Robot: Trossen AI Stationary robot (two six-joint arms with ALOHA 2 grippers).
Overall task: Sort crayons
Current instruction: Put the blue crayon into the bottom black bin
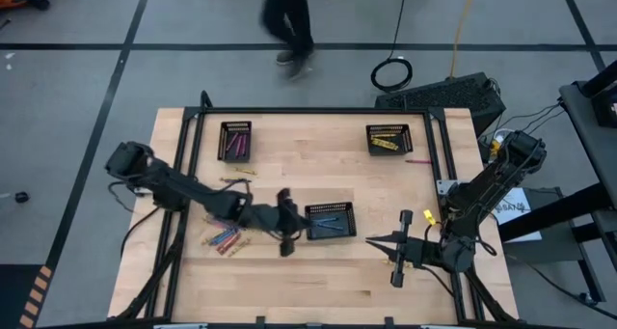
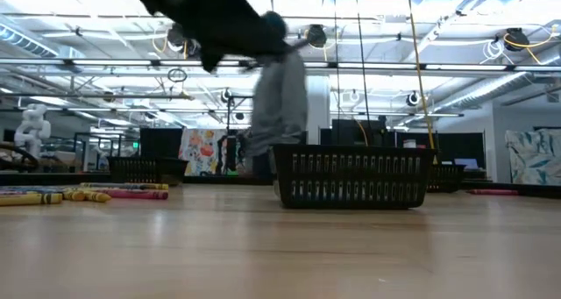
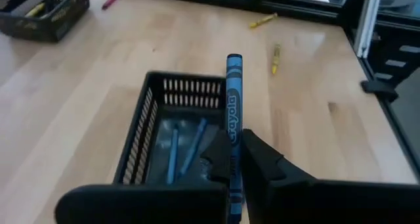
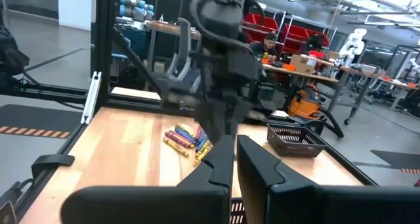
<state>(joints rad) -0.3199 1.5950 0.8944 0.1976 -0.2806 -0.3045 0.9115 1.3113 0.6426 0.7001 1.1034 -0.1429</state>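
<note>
The left gripper (image 3: 235, 159) is clamped on a blue crayon (image 3: 233, 92), a thin paper-wrapped stick with printed lettering that juts forward from between the dark fingers, near the centre of the left wrist frame. Just beyond and below it stands the middle tray (image 3: 147, 129), a small black basket with slotted, mesh-like walls, holding two more blue crayons (image 3: 184, 148) flat on its floor. In the high view this tray (image 1: 331, 219) sits at the centre of the pale, wood-grained table (image 1: 289, 281), with the left gripper (image 1: 286, 225) just beside its left edge.

A loose cluster of crayons (image 1: 224, 238) in blue, pink and orange-red lies at the lower left of the table. At upper left, the magenta tray (image 1: 235, 140) holds pink sticks; at upper right, the yellow tray (image 1: 388, 138) holds yellow ones. A pink crayon (image 1: 416, 160) lies just beside it.

The right gripper (image 1: 371, 239) rests at lower right, its slim fingers pressed together on nothing.
</note>
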